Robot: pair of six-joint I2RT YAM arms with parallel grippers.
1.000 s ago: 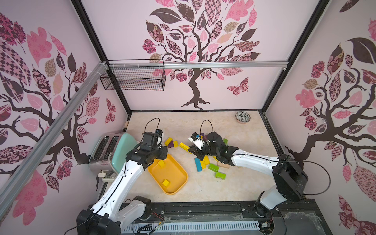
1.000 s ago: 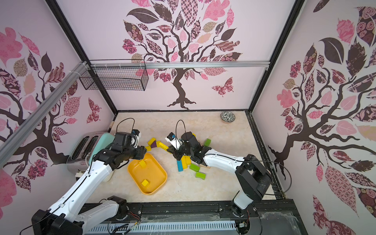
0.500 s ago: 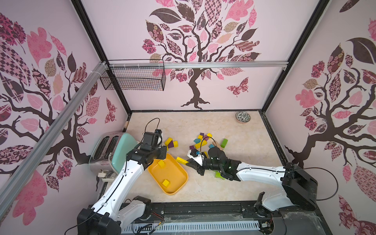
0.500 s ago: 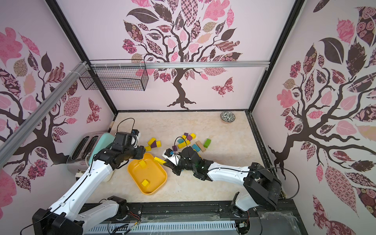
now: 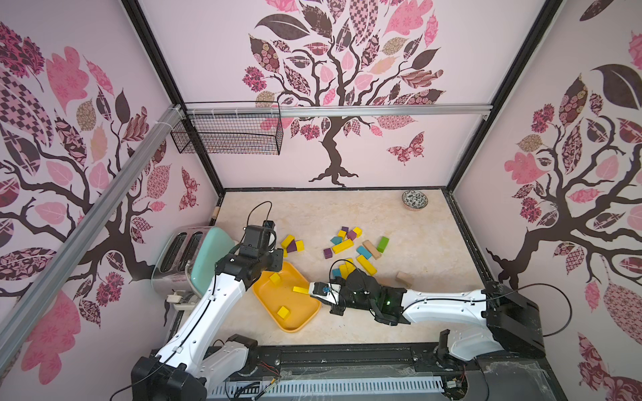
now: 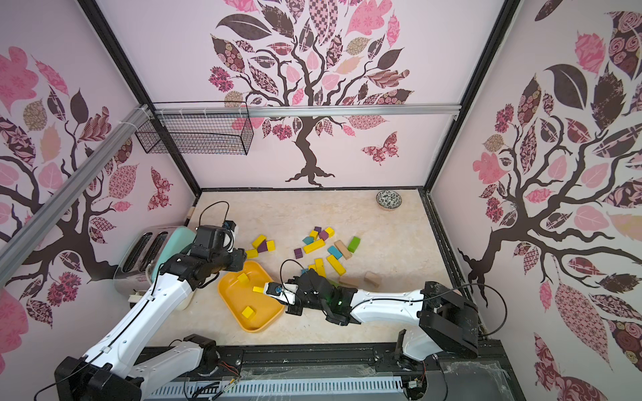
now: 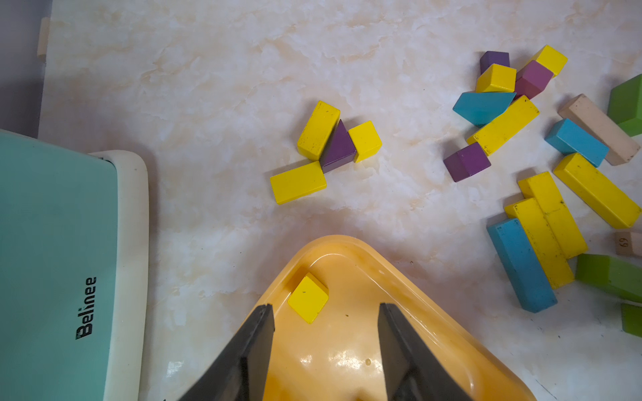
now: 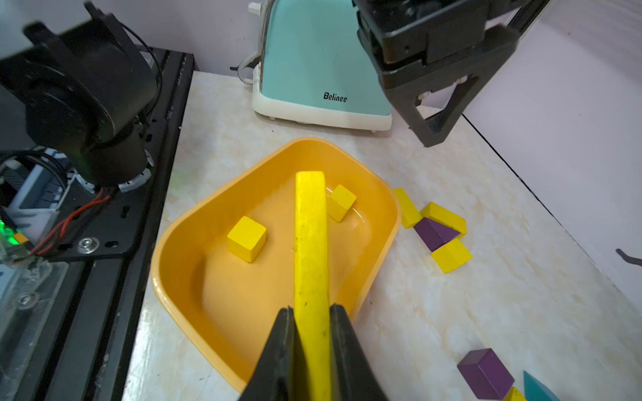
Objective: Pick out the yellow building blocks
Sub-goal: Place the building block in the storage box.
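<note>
The right wrist view gives the grip plainly: the right gripper (image 8: 311, 307) has its jaws pinching one end of a long yellow bar (image 8: 310, 236). The bar juts out over the orange tray (image 8: 236, 302), above two yellow cubes (image 8: 246, 238) on the tray floor. In both top views only the bar's far end shows, poking out over the tray; the jaws are hidden under the wrist.

The left wrist view adds the left gripper (image 7: 324, 309), jaws spread with nothing between them, above a corner of the tray, with just one cube in sight there. Beyond it on the table (image 7: 243, 69), three loose yellow blocks (image 7: 318, 130) sit against a purple wedge (image 7: 337, 147). More yellow bars (image 7: 503, 125) lie mixed with blue, purple and green blocks. A mint toaster (image 7: 52, 260) stands beside the tray.

In a top view the right arm (image 5: 441, 302) covers the near edge of that pile, and a patterned bowl (image 5: 414, 200) sits well apart in the far corner.
</note>
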